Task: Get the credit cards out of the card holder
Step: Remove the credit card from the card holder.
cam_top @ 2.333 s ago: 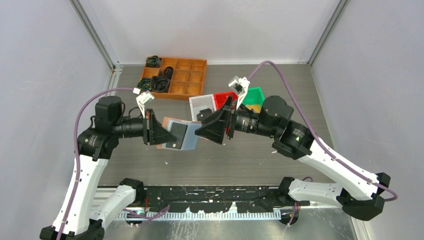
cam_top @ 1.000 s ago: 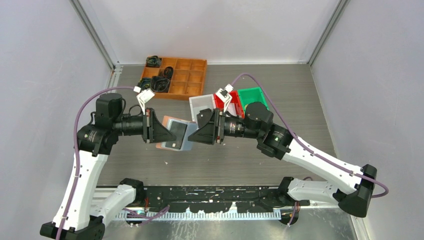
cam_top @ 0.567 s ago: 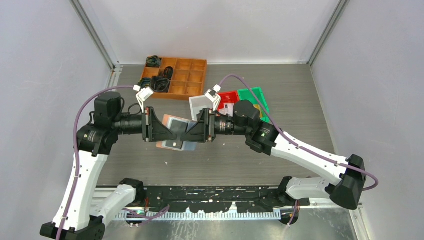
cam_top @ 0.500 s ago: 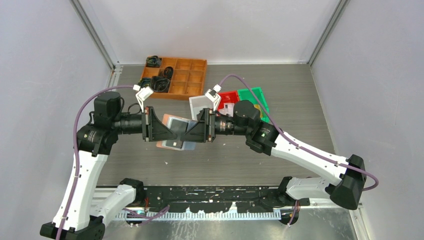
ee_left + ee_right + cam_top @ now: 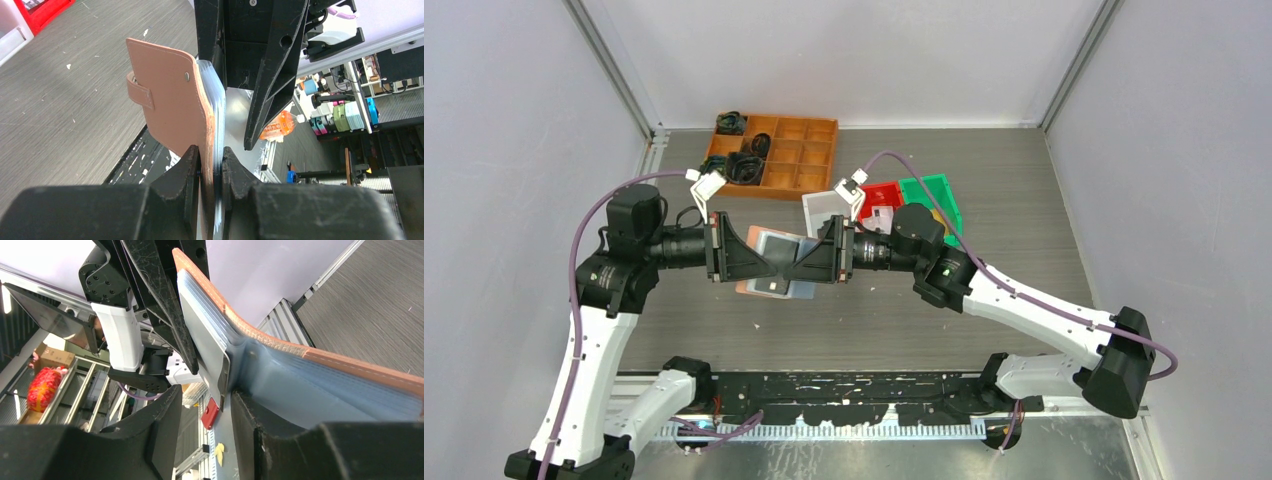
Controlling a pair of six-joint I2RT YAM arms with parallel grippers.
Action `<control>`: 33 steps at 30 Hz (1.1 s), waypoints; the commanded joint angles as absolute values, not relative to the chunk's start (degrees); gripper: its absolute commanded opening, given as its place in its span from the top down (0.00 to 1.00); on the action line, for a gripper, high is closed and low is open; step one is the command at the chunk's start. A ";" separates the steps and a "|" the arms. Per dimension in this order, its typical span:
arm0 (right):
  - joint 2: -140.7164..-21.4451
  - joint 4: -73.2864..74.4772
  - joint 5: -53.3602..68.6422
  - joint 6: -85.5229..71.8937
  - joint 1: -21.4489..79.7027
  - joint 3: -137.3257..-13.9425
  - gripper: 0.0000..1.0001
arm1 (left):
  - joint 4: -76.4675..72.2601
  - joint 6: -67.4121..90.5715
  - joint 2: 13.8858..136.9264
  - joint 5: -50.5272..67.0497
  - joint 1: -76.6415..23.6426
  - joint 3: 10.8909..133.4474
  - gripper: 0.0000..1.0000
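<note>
Clamping card holder point(image 5: 172, 105) in left claw point(image 5: 211, 155); straddling credit card point(image 5: 205, 335) with half-open right claw point(image 5: 205, 400); next, likely pinch and pull.

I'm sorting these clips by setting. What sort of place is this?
Most likely a robotics lab work cell. A left arm and right arm are bolted at the near edge of a table, plain grey wall panels close it in, and the left wrist view shows stocked storage shelves beyond.
</note>
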State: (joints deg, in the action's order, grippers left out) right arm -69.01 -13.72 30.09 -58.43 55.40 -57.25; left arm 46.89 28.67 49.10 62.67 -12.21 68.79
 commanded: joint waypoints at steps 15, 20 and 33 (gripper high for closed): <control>-69.26 -17.48 23.64 -57.87 55.96 -57.59 0.63 | 34.09 36.19 45.76 74.93 -12.83 66.65 0.74; -69.13 -17.87 24.38 -57.84 56.24 -57.94 0.63 | 34.82 34.13 45.79 74.92 -12.84 66.10 0.80; -66.07 -26.52 19.95 -59.62 56.12 -50.87 0.60 | 33.69 34.98 45.98 74.83 -12.85 67.64 1.00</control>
